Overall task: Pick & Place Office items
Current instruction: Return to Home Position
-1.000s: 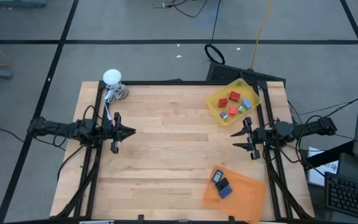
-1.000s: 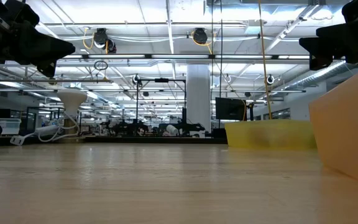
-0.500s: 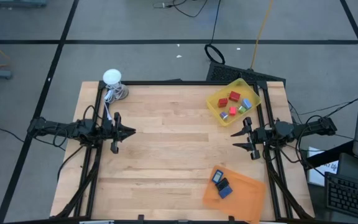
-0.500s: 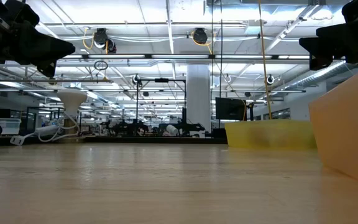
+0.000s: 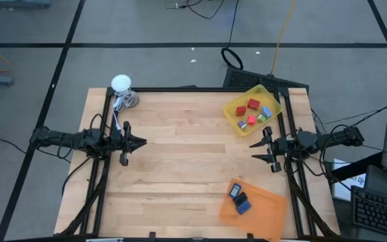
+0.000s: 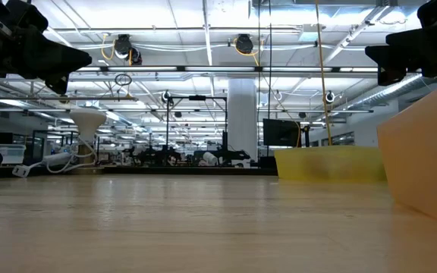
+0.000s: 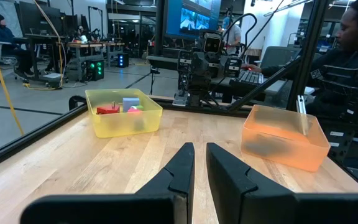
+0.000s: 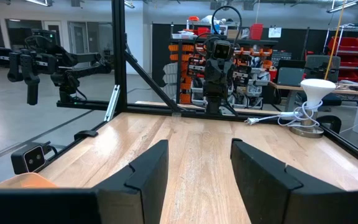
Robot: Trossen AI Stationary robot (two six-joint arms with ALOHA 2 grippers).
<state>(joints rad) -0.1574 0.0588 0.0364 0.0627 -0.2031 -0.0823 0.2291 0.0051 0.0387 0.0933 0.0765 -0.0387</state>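
Observation:
The office items are tiny blocks that lie in two trays. Red [image 5: 253, 104], pink [image 5: 252, 119] and light blue [image 5: 267, 111] pieces sit in the yellow tray [image 5: 232, 119] at the far right. Dark blue and black pieces [image 5: 239, 199] lie in the orange tray [image 5: 267, 208] at the near right. My left gripper [image 5: 142, 142] hovers shut over the table's left side, pointing level toward the right; its fingers [image 7: 185, 163] hold nothing. My right gripper [image 5: 253, 150] hovers open over the right side, between the two trays, pointing left, with nothing between its fingers [image 8: 148, 165].
A white funnel-shaped object with a cord [image 5: 121, 84] stands at the table's far left corner. A black frame edges the table [image 5: 180, 89]. Bare wood [image 5: 187, 161] lies between the two grippers. A person [image 7: 353, 37] sits beyond the table's right side.

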